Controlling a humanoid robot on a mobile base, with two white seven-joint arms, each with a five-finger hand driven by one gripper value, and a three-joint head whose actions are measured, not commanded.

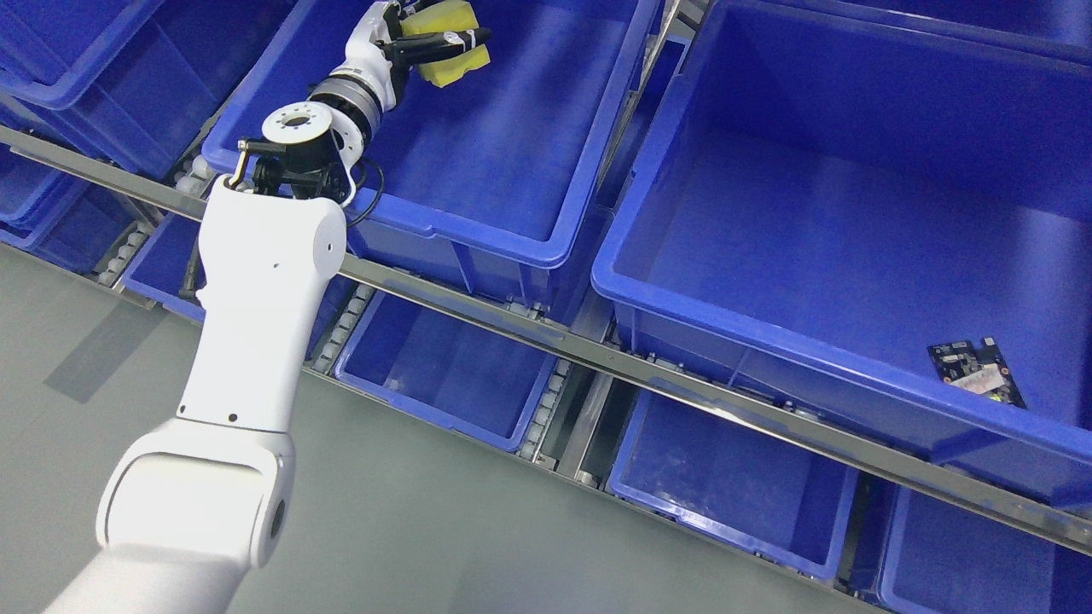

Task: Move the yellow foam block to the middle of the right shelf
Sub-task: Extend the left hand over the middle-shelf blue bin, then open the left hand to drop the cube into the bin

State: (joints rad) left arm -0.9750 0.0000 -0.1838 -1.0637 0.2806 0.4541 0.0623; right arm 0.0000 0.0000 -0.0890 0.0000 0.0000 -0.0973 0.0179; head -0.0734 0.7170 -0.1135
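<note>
A yellow foam block (452,44) is at the top of the head view, inside the blue bin (478,230) on the middle shelf level, left of centre. My left hand (422,38) reaches into that bin from the lower left, its black fingers (452,40) wrapped across the block. The block seems to be held slightly above the bin floor, though contact with the floor cannot be told. To the right stands a larger blue bin (682,315) on the same level. My right arm is out of sight.
A small dark circuit board (977,373) lies in the large right bin near its front wall. More blue bins (444,418) sit on the lower level and at the upper left. A metal shelf rail (648,375) runs diagonally across. Grey floor lies at lower left.
</note>
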